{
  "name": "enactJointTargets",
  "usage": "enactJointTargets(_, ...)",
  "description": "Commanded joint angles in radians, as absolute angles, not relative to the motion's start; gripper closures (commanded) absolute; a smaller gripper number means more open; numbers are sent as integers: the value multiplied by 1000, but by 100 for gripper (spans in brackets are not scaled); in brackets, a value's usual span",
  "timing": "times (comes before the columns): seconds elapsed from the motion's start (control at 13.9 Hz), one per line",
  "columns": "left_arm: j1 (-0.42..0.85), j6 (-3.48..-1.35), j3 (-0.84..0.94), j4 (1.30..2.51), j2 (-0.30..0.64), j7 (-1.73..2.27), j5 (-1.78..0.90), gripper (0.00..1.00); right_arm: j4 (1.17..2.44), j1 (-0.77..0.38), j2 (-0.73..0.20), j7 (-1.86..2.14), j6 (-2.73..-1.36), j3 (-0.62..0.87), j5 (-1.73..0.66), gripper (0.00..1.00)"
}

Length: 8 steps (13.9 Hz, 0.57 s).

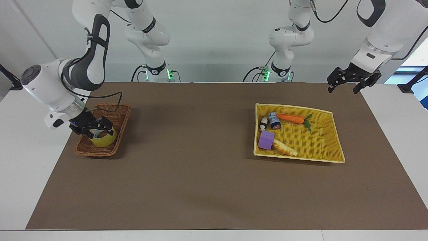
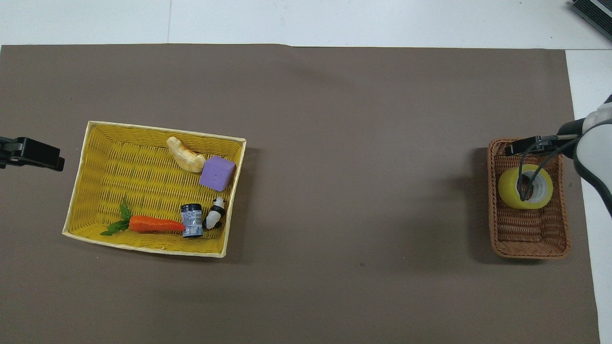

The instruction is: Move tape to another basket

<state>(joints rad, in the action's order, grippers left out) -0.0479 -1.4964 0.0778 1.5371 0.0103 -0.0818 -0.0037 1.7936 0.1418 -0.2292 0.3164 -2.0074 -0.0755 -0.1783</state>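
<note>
Yellow tape [image 1: 104, 138] sits in your brown basket [image 1: 121, 124], so you're nearly done. Right gripper [image 1: 92, 128], fingers apart, only needs lifting away. Left gripper [image 1: 347, 82] waits, fingers apart.

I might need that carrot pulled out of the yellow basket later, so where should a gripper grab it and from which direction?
Probably mid-body on the orange part of the carrot, coming straight down from above. It lies flat in the yellow basket, lengthwise along the wall nearest the robots, so fingers should straddle its narrow width. Stay clear of the leafy end and of the small jar touching its tip.
</note>
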Motion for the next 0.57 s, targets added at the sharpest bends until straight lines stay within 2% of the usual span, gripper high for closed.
enactJointTargets(0.0,-61,-1489,86,1522,17,-91,14,0,1749,77,-210,137,-1974,-75,-69,0)
enactJointTargets(0.22,-61,-1489,86,1522,17,-91,14,0,1743,-23,-166,-77,-1910,-80,-8,0)
enactJointTargets(0.5,-61,-1489,86,1522,17,-91,14,0,1730,-52,-43,-202,-1784,-72,12,0)
